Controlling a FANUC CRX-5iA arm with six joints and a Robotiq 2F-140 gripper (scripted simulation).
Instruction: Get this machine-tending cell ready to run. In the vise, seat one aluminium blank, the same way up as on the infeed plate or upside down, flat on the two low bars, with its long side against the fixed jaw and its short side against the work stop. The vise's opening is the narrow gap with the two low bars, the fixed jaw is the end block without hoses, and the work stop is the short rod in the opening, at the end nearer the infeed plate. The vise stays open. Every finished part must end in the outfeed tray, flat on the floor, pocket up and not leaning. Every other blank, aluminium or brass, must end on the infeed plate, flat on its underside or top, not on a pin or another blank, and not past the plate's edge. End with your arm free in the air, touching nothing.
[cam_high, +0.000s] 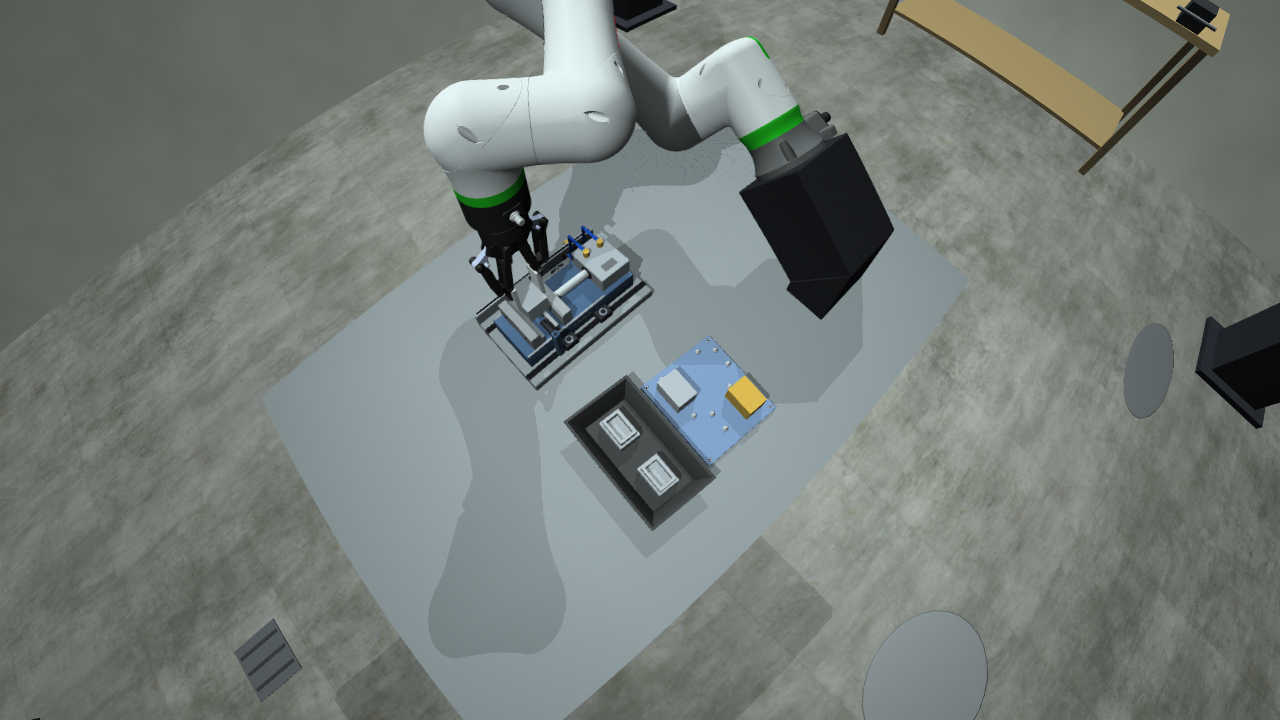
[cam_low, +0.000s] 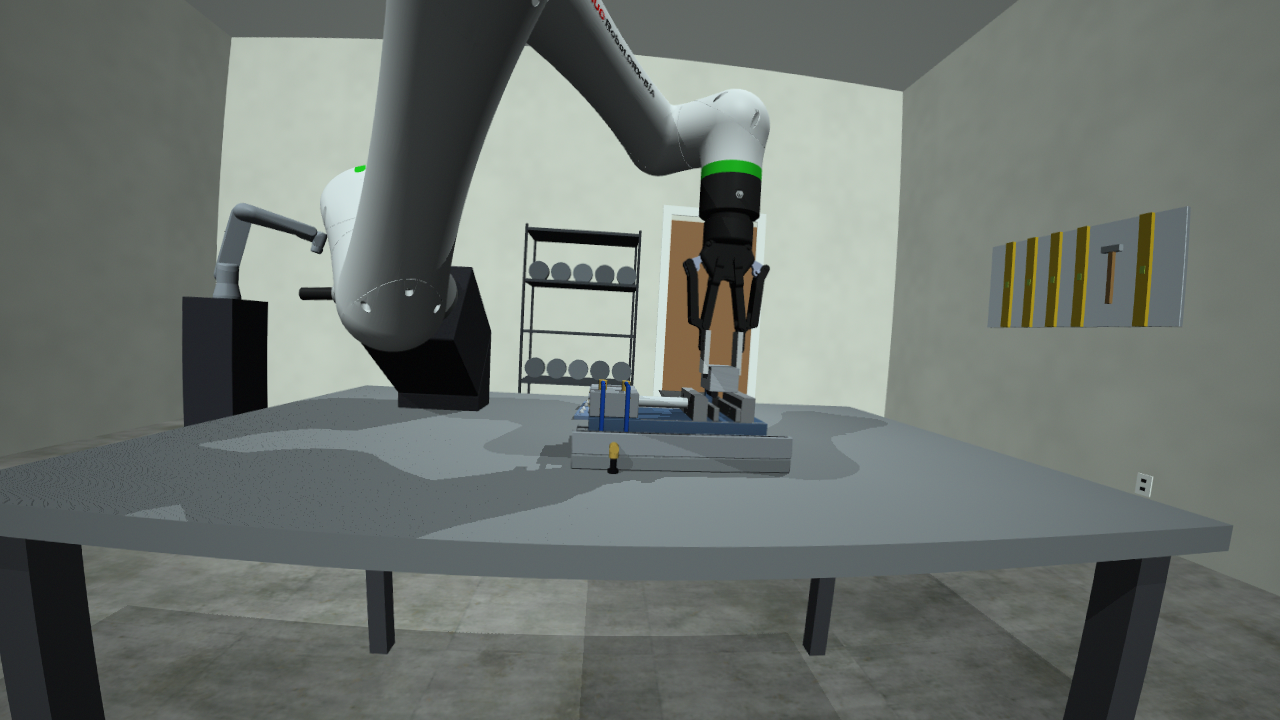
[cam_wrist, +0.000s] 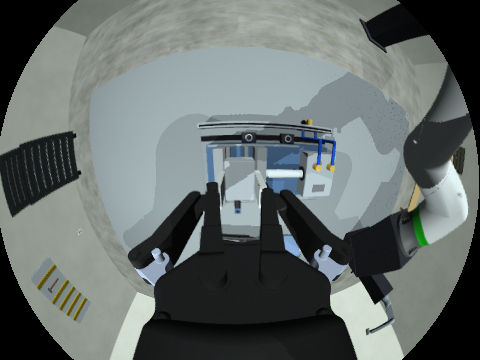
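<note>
My gripper (cam_high: 514, 288) points straight down over the vise (cam_high: 563, 300) and is shut on an aluminium blank (cam_low: 721, 377). The blank hangs just above the vise's opening, between the jaws; it also shows between my fingers in the wrist view (cam_wrist: 239, 188). The side view shows the vise (cam_low: 680, 429) on the table with the blank's lower edge at about jaw-top height. A second aluminium blank (cam_high: 677, 388) and a brass blank (cam_high: 744, 395) lie on the blue infeed plate (cam_high: 709, 396). Two finished parts (cam_high: 619, 428) (cam_high: 657, 471) lie pocket up in the dark outfeed tray (cam_high: 640, 449).
A second arm holds its black tool block (cam_high: 819, 228) behind the infeed plate. Blue hoses and yellow fittings (cam_high: 586, 243) sit at the vise's far end. The tray touches the infeed plate's near side.
</note>
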